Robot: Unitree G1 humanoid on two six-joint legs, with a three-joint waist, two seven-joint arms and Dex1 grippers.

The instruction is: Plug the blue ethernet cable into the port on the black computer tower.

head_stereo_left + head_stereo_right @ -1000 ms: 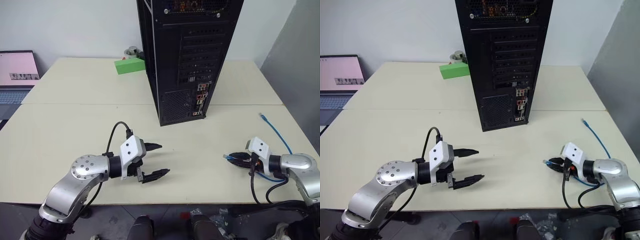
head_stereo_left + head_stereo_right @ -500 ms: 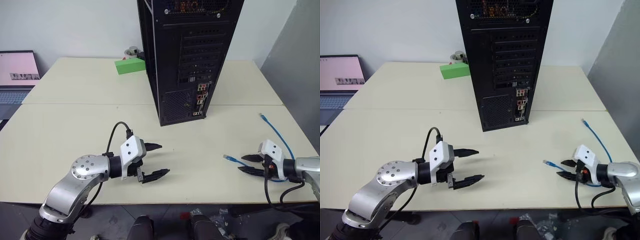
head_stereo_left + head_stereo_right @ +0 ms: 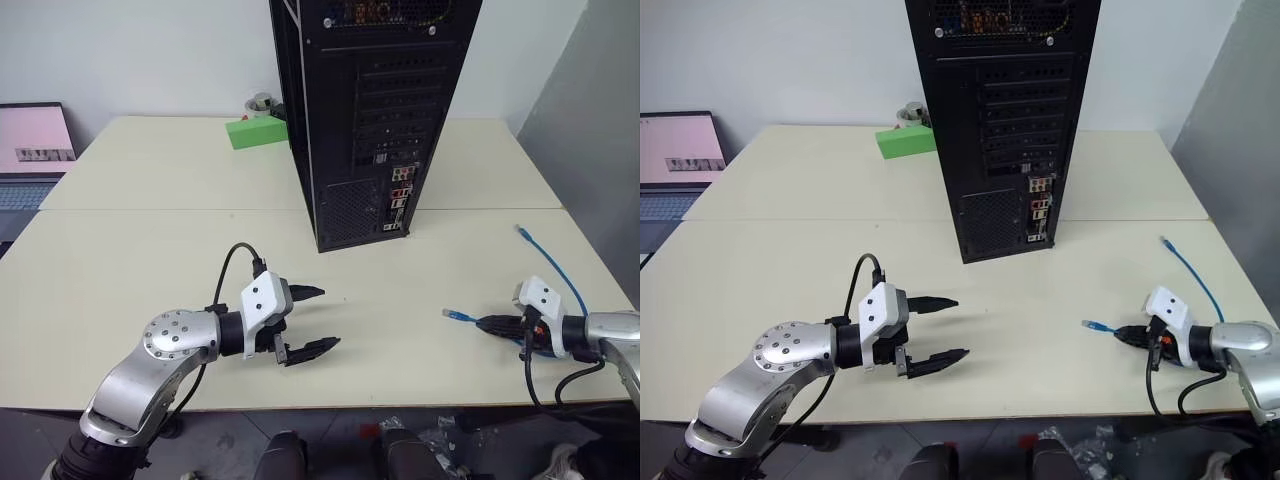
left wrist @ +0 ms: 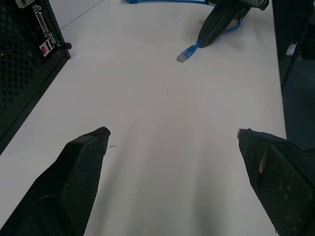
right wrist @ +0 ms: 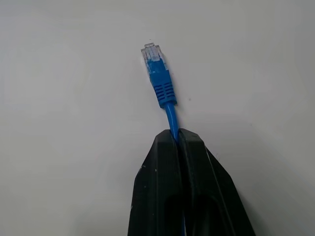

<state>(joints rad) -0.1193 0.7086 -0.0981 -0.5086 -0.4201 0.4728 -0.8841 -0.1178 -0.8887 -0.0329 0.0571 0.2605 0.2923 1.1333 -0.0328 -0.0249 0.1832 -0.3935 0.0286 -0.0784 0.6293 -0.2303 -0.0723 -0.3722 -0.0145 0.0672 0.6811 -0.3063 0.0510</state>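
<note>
A: Grasp step, by the look of it. Right pincer (image 5: 178, 135) pressed together on the cable (image 5: 171, 115), pinching it just behind the blue boot, clear plug (image 5: 150, 51) sticking out ahead and lying on the tabletop (image 3: 150, 260). Well short of the tower (image 3: 375, 110), off toward its right and nearer the front edge.

B: And the left pincer (image 3: 313, 320)?

A: Spread wide, holding nothing, hovering low over the tabletop, in front of the tower and well apart from it.

B: Rest of the cable?

A: Trailing back past the right pincer, far plug (image 3: 521, 230) lying near the right edge, level with the tower's foot.

B: Next move?

A: Probably lifting the plug, then carrying it leftward to the left pincer, perhaps for a handover before it goes to the port (image 3: 401, 200) in the low connector cluster. Small socket, so careful lining-up needed; clip side hard to read from here. Grip behind the boot leaves the plug free to droop.

B: Different from before?

A: Half a second back, right pincer spread around the cable, not yet closed; a second back, closed near that plug. Now shut on it. Left pincer unchanged. Tower untouched, port empty as far as can be told.
</note>
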